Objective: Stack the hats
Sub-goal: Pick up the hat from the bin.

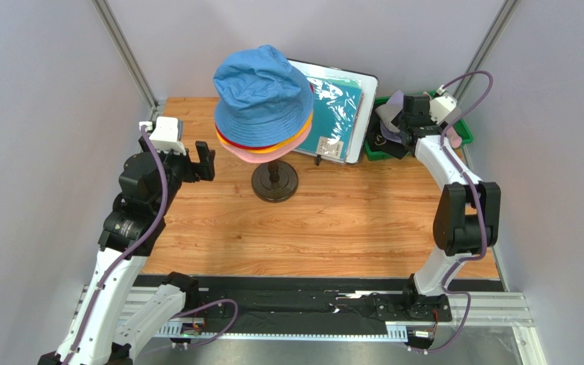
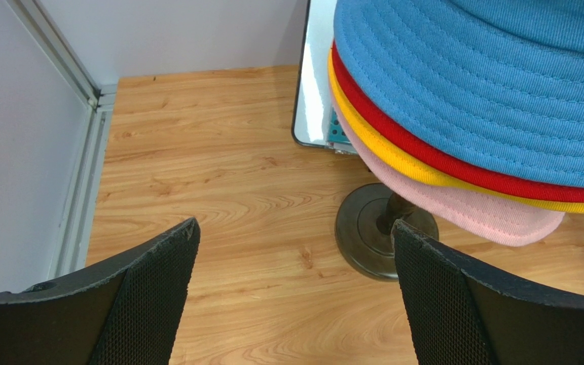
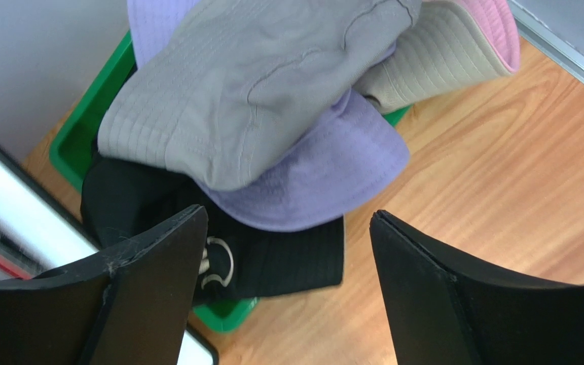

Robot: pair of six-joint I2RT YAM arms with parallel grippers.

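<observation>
- Mannequin head is fully hidden under the stacked hats. Only its stem and dark round base (image 1: pixel 274 181) show.
- Stack, top to bottom: blue hat (image 1: pixel 263 91), red hat (image 2: pixel 424 150), orange-yellow hat (image 2: pixel 424 172), pink hat (image 2: pixel 462 209). The lower three show only as brim edges.
- Stack is cut off at the top and right of the left wrist view.
- Left gripper (image 2: pixel 295 228) is spread wide and holds nothing. It sits left of the stack at roughly brim height, apart from the hats, with the base partly behind its right fingertip.
- Teal sheet (image 1: pixel 341 114) lies behind the stack, partly covered by it.
- Remaining hats are piled in the green bin (image 3: pixel 82 137) at the table's (image 1: pixel 333 228) far right corner, largely blocked by the right arm in the top view.
- Pile: light grey hat (image 3: pixel 249 84) on top, lavender hat (image 3: pixel 310 175) under it, black hat (image 3: pixel 272 258) at the bottom.
- Ribbed beige cloth with a pink edge at top right; can't tell if it's a separate hat.
- Right gripper (image 3: pixel 287 217) is spread and empty, over the pile, with the lavender brim just beyond the gap between its fingers. Can't tell if it's touching.
</observation>
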